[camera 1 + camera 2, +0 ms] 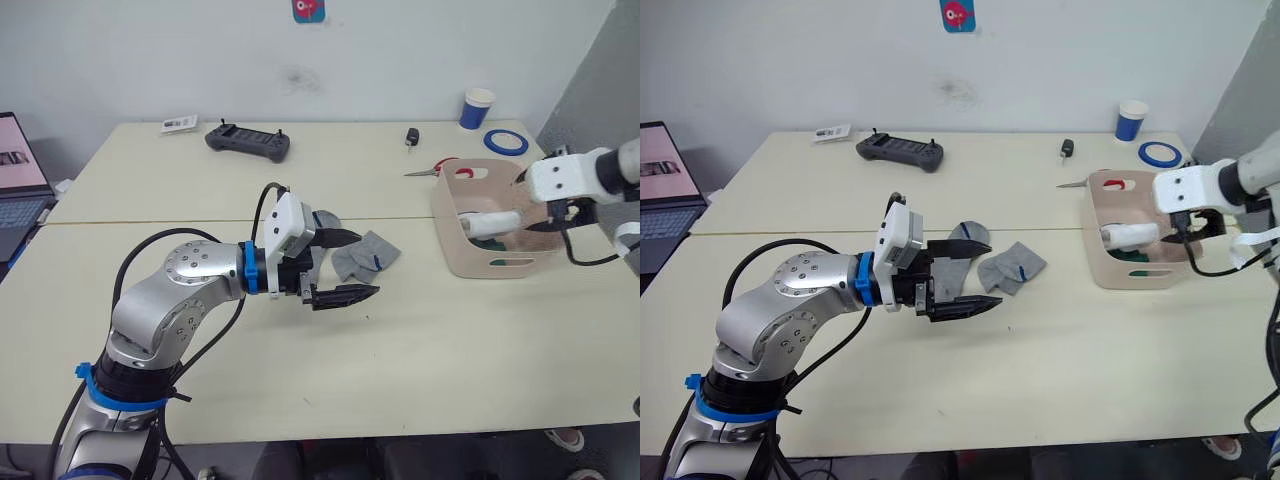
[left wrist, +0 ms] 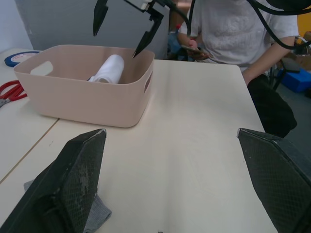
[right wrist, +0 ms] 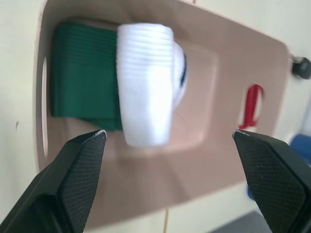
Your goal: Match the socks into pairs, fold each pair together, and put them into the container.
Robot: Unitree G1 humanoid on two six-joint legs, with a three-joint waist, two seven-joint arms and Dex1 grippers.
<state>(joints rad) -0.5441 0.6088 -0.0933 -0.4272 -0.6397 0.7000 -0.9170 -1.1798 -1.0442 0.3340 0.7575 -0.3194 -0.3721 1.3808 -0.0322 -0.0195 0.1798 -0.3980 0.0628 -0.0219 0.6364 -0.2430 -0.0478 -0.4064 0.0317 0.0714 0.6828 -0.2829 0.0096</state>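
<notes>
White rolled sock pair (image 3: 146,82) atop folded green pair (image 3: 82,73), pink container (image 3: 233,160)

A black handheld controller (image 1: 248,141) lies at the table's far edge beside a small white packet (image 1: 179,123). Farther right sit a blue-white paper cup (image 1: 478,108), blue tape roll (image 1: 506,142), red-handled scissors (image 1: 437,168) and a laptop (image 1: 20,185) at far left.
</notes>
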